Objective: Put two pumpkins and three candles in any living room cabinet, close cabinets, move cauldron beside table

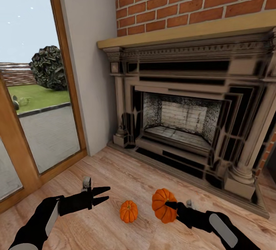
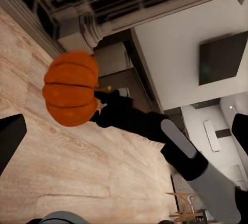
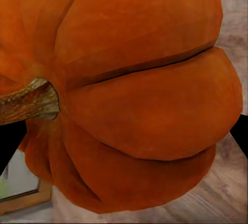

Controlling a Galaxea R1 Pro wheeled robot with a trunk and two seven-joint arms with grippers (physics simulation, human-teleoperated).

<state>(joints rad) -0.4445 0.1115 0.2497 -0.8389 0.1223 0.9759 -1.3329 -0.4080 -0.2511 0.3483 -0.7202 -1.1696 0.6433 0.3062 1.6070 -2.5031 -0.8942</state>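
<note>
Two orange ribbed pumpkins are in front of the fireplace. One pumpkin point(image 1: 128, 211) rests on the wood floor between my arms. The other pumpkin point(image 1: 163, 204) is tilted on its side, and my right gripper point(image 1: 171, 205) is shut on it at the stem end. The left wrist view shows this held pumpkin point(image 2: 71, 88) with the right gripper point(image 2: 105, 98) clamped by its stem. It looms close in the right wrist view as well, pumpkin point(image 3: 139, 95). My left gripper point(image 1: 105, 195) is open and holds nothing, a short way left of the floor pumpkin. Candles, cabinet, cauldron and table are out of view.
A dark stone fireplace point(image 1: 184, 119) with a wooden mantel on a brick wall stands straight ahead, its raised hearth edge point(image 1: 180, 169) close behind the pumpkins. A glass door with a wooden frame point(image 1: 23, 154) is at the left. Bare wood floor point(image 1: 115, 173) lies around the arms.
</note>
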